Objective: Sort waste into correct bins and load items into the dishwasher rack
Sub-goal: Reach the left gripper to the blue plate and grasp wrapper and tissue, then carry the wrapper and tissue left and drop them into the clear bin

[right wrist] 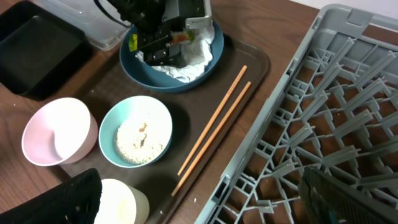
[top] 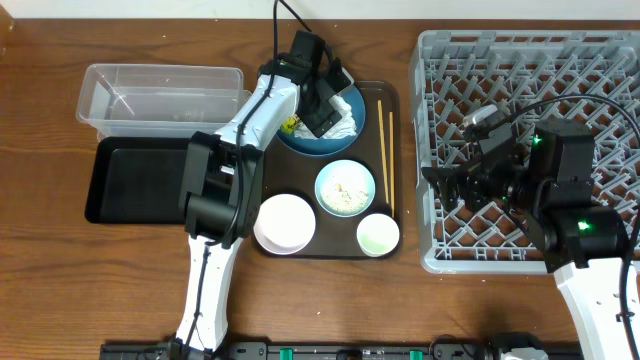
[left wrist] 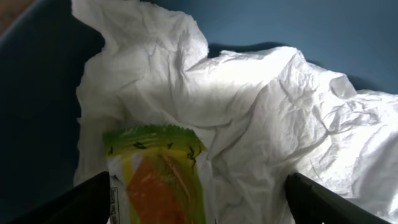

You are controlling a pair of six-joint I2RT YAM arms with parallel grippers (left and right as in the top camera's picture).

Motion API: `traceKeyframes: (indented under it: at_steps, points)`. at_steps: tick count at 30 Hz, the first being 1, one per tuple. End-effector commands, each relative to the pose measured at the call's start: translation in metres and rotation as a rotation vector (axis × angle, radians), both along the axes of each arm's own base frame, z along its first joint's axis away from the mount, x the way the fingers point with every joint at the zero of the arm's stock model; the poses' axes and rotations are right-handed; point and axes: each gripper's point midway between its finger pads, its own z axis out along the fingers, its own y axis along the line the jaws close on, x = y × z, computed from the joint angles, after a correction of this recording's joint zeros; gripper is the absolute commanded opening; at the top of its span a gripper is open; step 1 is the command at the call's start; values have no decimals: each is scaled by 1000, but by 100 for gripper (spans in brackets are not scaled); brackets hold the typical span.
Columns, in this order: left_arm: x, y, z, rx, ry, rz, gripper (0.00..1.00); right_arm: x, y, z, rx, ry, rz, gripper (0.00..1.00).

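Observation:
My left gripper (top: 322,108) is down in the dark-blue dish (top: 352,103). In the left wrist view its open fingers (left wrist: 199,208) straddle the crumpled white napkin (left wrist: 249,106) and the yellow-orange-green wrapper (left wrist: 158,180); nothing is gripped. The light-blue bowl (top: 328,175) holds rice scraps (top: 346,192). The white bowl (top: 285,222), small cup (top: 378,235) and chopsticks (top: 385,150) lie on the brown tray. My right gripper (top: 440,188) is open and empty over the grey rack's (top: 560,60) left edge; in the right wrist view (right wrist: 205,199) it hangs above the cup (right wrist: 124,202) and the rack (right wrist: 323,112).
The clear tub (top: 160,95) and the black tray (top: 135,180) sit left of the brown serving tray (top: 395,100). The left arm runs from the front edge up across the serving tray's left side. Cables cross the rack.

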Motion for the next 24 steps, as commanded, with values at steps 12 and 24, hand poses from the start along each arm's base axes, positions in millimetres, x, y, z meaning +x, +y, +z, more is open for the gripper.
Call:
traceKeyframes:
  at_steps: [12,24]
  points:
    - [-3,5,-18,26,32,-3,12,2,1,8,14,-12,-1,99]
    - [14,15,62,-145,-29,328,6,1,1,8,15,-11,-1,94]
